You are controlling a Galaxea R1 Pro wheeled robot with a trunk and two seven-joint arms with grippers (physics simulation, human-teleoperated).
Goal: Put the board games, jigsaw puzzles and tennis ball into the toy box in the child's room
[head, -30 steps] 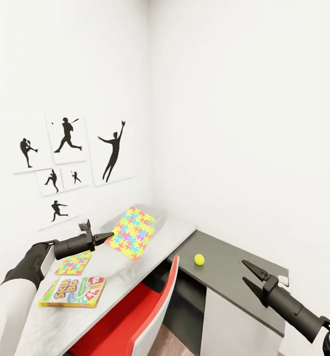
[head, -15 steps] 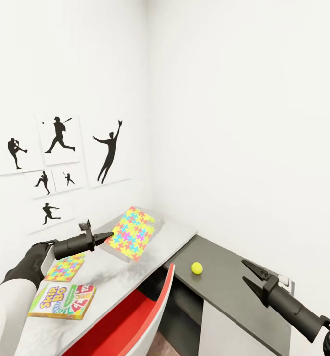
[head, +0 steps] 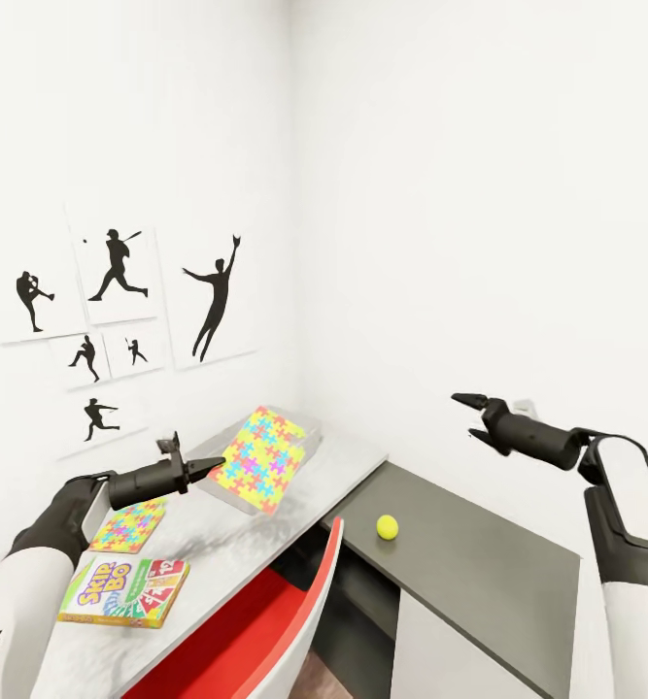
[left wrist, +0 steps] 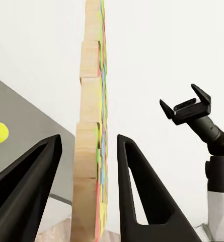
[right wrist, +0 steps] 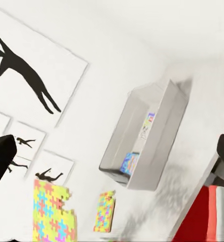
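My left gripper [head: 217,463] is shut on the edge of a jigsaw puzzle [head: 260,456], which hangs tilted above the table [head: 236,539]; the left wrist view shows that puzzle [left wrist: 91,151] edge-on between the fingers. Just behind it stands the light grey toy box [head: 309,430]; the right wrist view shows the toy box [right wrist: 162,126] with printed boxes inside. A second puzzle [head: 129,524] and the Skip-Bo board game [head: 124,590] lie flat near my left arm. The tennis ball [head: 388,526] rests on the dark corner section. My right gripper [head: 471,417] is open, raised above that section.
A red chair [head: 265,621] is tucked under the table's front edge. White walls meet in the corner behind the toy box, with black sports silhouette pictures [head: 119,320] on the left wall. The dark table section [head: 479,563] stretches to the right.
The view shifted slightly at first. My right arm has since swung up and inward from low at the right, its gripper still open. The left gripper keeps the puzzle still.
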